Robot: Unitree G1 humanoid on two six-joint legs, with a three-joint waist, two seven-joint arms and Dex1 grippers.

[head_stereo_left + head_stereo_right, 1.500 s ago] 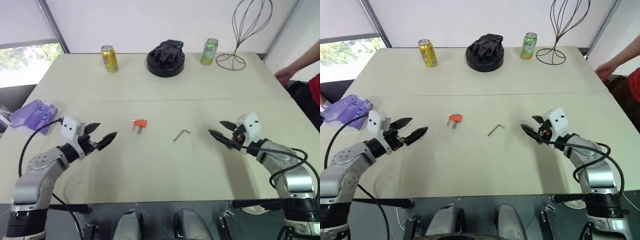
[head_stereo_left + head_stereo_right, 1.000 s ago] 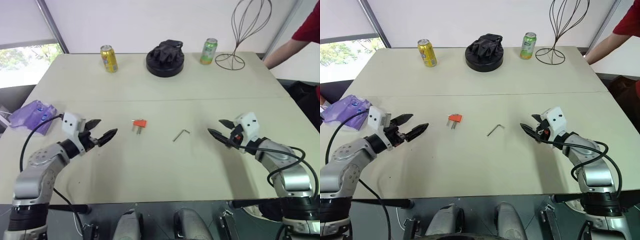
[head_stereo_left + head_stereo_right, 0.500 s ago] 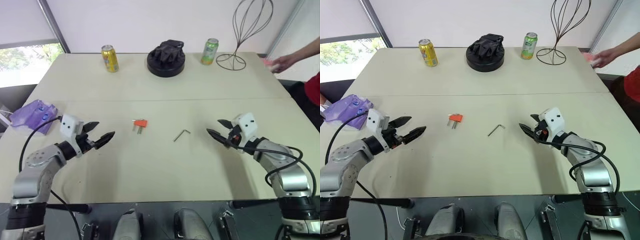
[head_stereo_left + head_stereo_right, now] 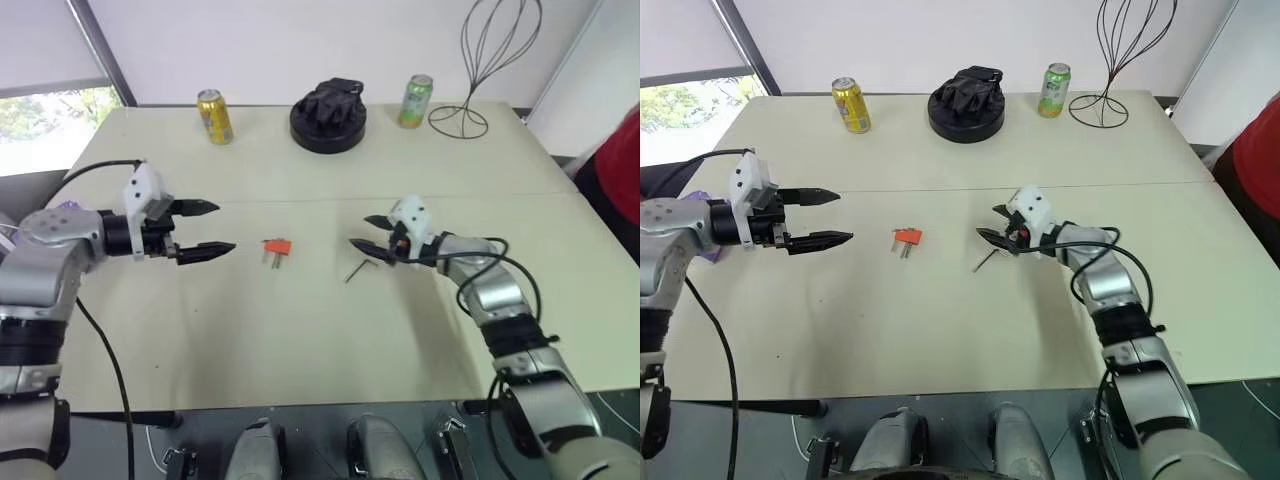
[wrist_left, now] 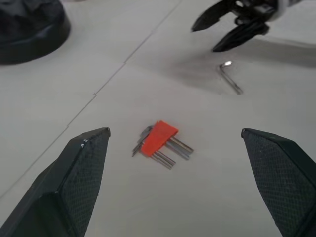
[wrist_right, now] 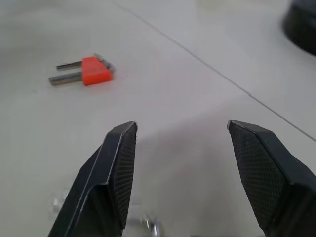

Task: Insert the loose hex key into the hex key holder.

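Observation:
The hex key holder [image 4: 279,246], a small red-orange block with grey keys sticking out, lies on the table's middle left. The loose hex key [image 4: 360,268], a thin grey L-shaped rod, lies to its right. My left gripper [image 4: 222,228] hovers left of the holder, pointing toward it, open wide and empty. In the left wrist view the holder [image 5: 159,138] sits between my fingers [image 5: 74,182], farther out. My right gripper [image 4: 360,232] hangs just above and behind the loose key, open with nothing in it. The right wrist view shows the holder [image 6: 91,70] ahead.
Along the table's far edge stand a yellow can [image 4: 213,116], a black round object [image 4: 329,116], a green can [image 4: 416,101] and a wire stand [image 4: 490,60]. A person in red [image 4: 620,150] is at the right edge.
My right gripper has swung left, from well right of the loose hex key to just over it. My left gripper has risen and rolled. The person's hand has drawn back.

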